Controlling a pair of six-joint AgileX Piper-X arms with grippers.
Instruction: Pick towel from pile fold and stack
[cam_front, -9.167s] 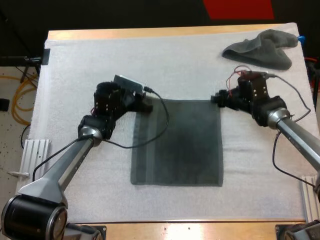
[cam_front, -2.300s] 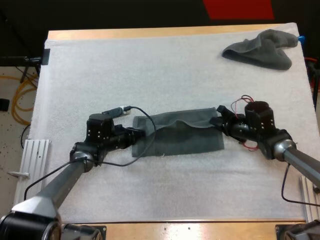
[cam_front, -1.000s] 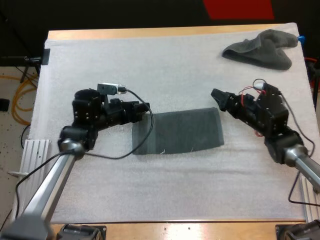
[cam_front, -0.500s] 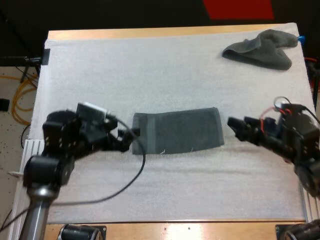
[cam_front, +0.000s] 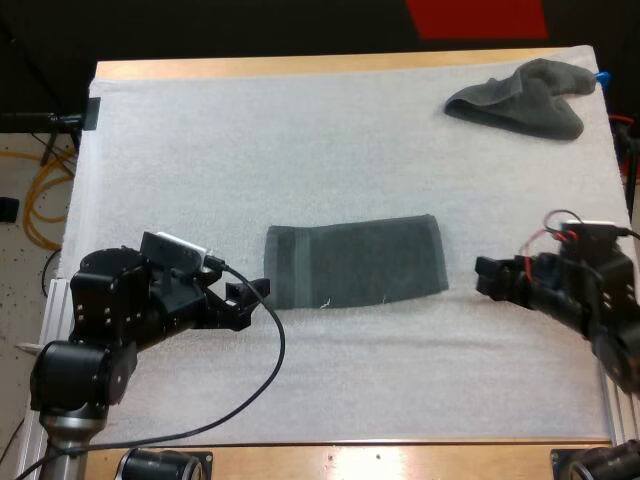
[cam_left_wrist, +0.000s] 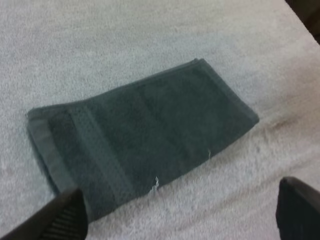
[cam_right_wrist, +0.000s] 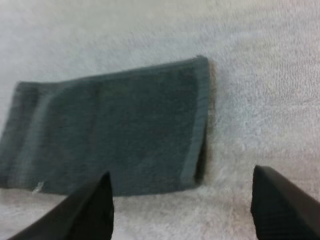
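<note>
A folded towel (cam_front: 355, 262), dark grey-green, is lying flat on the white mat (cam_front: 300, 150) as a wide rectangle between the two grippers. The left gripper (cam_front: 247, 303) is sitting just off the towel's left end, beside its near corner and clear of the cloth. In the left wrist view its two black fingers (cam_left_wrist: 67, 219) are standing wide apart. The towel is lying ahead of them and bare mat is showing between them, so they are gripping nothing.

The right gripper (cam_front: 487, 278) is sitting a little way off the towel's right end and pointing toward it, with a strip of bare mat in between. In the right wrist view its fingers (cam_right_wrist: 92, 205) are likewise spread wide, framing the towel's right end ahead of them, and they are holding nothing. Neither gripper is touching the mat.

A crumpled towel (cam_front: 520, 98) is lying far forward of the right gripper, near the mat's far right corner and well apart from the folded towel.
</note>
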